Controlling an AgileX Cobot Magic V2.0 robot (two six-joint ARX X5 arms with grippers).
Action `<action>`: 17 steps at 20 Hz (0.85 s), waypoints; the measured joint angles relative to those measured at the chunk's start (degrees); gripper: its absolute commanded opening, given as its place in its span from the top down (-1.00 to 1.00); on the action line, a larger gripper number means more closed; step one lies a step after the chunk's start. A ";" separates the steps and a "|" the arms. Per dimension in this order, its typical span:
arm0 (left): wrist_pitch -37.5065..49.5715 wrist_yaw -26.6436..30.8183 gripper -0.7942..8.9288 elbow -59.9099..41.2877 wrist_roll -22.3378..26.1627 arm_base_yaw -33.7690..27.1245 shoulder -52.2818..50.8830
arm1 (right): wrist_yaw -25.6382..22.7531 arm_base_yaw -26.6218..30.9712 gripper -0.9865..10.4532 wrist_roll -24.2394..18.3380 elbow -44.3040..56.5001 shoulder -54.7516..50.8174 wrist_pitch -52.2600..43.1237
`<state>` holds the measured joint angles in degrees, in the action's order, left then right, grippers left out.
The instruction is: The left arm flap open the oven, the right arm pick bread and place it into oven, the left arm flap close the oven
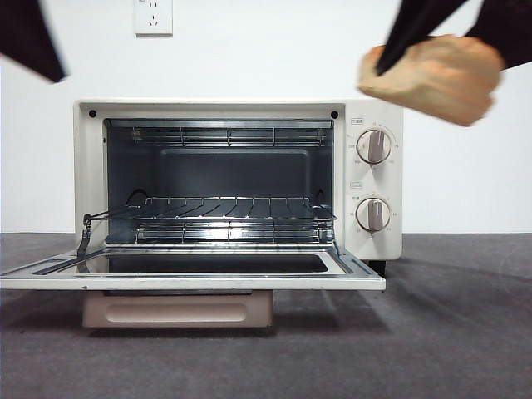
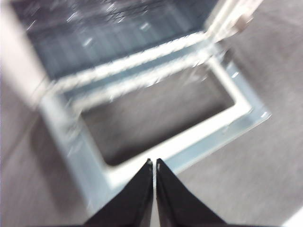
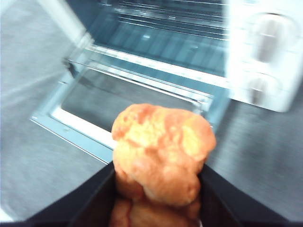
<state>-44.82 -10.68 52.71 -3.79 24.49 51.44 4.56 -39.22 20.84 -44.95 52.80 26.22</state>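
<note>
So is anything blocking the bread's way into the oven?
Nothing visible. The door lies flat open, and the rack inside the oven is bare. The right gripper holds the bread high by the oven's knob side; the left gripper is above the door.

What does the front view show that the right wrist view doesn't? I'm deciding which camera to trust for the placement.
Only the front view shows the whole oven cavity with its wire rack and the handle hanging under the open door. Only the right wrist view shows the right gripper shut on the bread from both sides. Both show the oven, its two knobs and the lowered door.
</note>
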 measured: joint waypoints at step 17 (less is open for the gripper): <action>-8.94 0.00 0.80 -6.51 0.00 -1.73 -21.46 | -8.87 -6.21 0.45 9.64 -16.70 38.58 -21.20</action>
<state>-53.76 -10.68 46.19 -3.79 22.76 29.98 -4.32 -45.43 30.48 -61.65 91.37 5.02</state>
